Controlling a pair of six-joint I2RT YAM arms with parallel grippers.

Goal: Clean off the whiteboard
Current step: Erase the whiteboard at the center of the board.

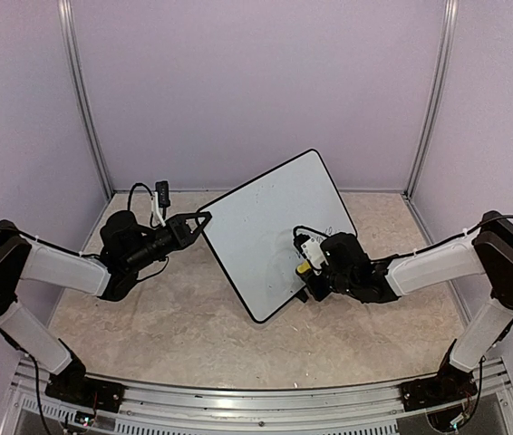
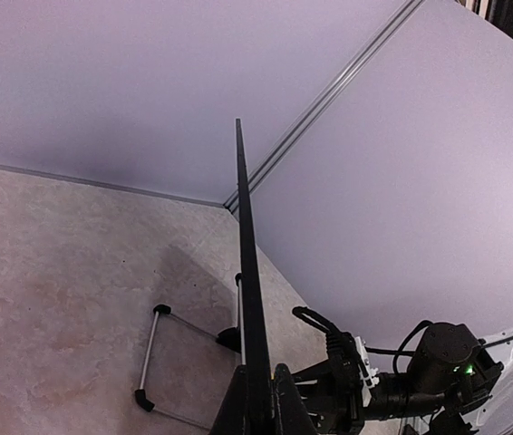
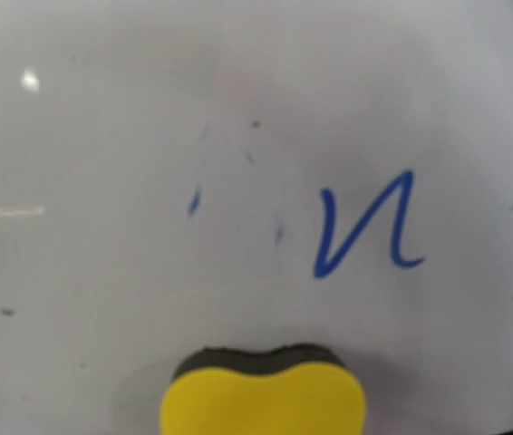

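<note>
Top view shows the board (image 1: pixel 266 217) standing up near the middle of the table (image 1: pixel 175 317), turned a bit and leaning back. The left wrist view sees it edge-on, and it is very thin. Its wire stand (image 2: pixel 152 358) sits behind it on the table.

The left gripper (image 1: pixel 204 220) is pinched on the board's left corner, with a finger on each side of the thin edge. The right gripper (image 1: pixel 309 272) is closed on a yellow sponge (image 3: pixel 263 399). The sponge is pressed on the white face, low on the right part. Near the sponge, up and to its right, is a blue mark (image 3: pixel 365 227) with a few tiny smudges beside it. The rest of the face looks mostly clean, so I think the job is nearly done.

I think the board is light and stiff. It may tip or slide when pushed, as the stand is thin. The face looks smooth and slippery. The black rim at a corner is a good place to hold, away from the writing.
</note>
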